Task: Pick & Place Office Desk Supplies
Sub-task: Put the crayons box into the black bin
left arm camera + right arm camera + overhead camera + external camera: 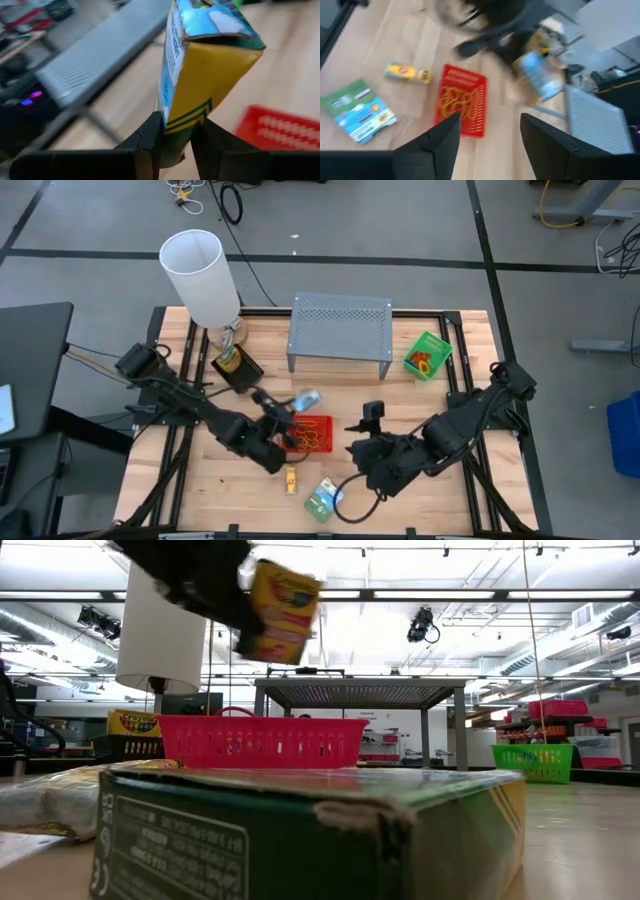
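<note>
A: Two arms over table (200, 490), w/ grey stand (340, 330) at rear?
B: Yes. Left gripper (177, 132) clamped on crayon box (200, 65), lifted above red tray (310, 435). Right gripper (487, 127) spread, empty, nr green-blue packet (322, 500).

Tilted crayon box (205, 65) aloft above red tray (310, 434).

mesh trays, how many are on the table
2. The red mesh tray sits mid-table between the two arms, holding rubber bands. The green mesh tray sits beside the grey stand, on the right arm's side. None seem hidden.
</note>
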